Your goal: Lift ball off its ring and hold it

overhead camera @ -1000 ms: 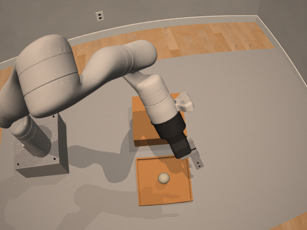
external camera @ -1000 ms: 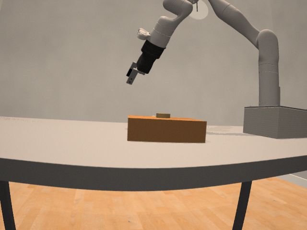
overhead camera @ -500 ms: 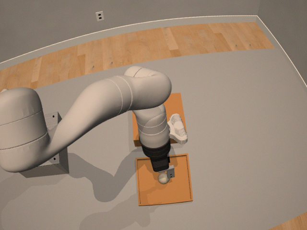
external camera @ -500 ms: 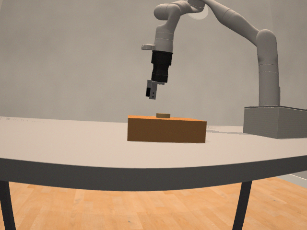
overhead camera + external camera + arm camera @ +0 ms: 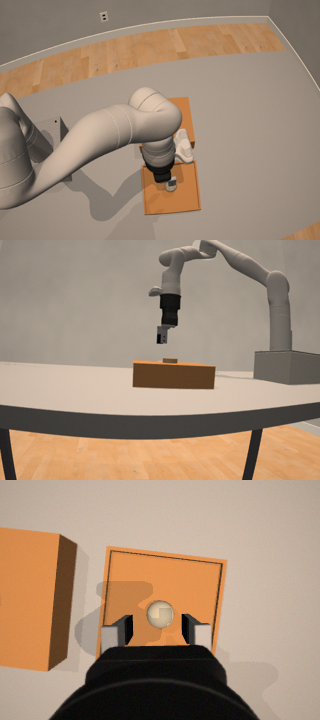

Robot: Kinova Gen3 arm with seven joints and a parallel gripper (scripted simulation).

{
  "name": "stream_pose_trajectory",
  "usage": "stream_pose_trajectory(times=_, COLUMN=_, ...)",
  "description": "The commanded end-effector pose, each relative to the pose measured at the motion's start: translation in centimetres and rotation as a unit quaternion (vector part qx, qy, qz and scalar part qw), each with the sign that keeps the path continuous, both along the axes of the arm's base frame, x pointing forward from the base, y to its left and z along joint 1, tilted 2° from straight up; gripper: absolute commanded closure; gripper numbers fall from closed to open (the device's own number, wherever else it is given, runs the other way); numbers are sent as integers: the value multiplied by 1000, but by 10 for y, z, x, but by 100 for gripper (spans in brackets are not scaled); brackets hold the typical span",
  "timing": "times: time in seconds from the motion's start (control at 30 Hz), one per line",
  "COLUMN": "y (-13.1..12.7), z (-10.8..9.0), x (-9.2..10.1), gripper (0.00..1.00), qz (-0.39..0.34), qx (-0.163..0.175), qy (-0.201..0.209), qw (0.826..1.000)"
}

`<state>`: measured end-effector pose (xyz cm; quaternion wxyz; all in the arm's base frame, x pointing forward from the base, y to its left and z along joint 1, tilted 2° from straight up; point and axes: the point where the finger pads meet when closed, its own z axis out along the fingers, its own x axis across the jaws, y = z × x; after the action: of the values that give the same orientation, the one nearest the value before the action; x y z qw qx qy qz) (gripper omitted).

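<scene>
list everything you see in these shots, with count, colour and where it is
ball: 1, cream, middle of the tray, straight below the open claw
tray: 1, orange, shallow, on the table nearer the top camera than the stand
stand: 1, orange block, on the table beside the tray, taller than it
ring: 1, tan, on top of the stand, empty
table: 1, grey top, dark legs
pedestal: 1, grey block, on the table under the arm's base
wall socket: 1, white, on the grey wall
floor: wooden planks
arm: 1, off-white, bent over the tray
claw: 1, black body, pale fingers, open, holding nothing, pointing down above the ball
</scene>
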<state>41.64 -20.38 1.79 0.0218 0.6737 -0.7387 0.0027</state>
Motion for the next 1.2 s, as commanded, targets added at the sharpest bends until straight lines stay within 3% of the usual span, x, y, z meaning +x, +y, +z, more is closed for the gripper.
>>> stream_pose_trajectory(times=0.0, y=-3, z=0, x=-1, gripper=0, qz=-4, qx=1, qy=-1, qw=1000)
stream_pose_trajectory(times=0.37, y=-4, z=-8, x=-1, gripper=0, qz=-5, qx=1, qy=-1, qw=1000)
stream_pose_trajectory(times=0.8, y=-7, z=-95, x=-2, gripper=0, qz=-5, qx=1, qy=-1, qw=1000)
stream_pose_trajectory(times=1.17, y=-7, z=-99, x=-3, gripper=0, qz=-5, qx=1, qy=-1, qw=1000)
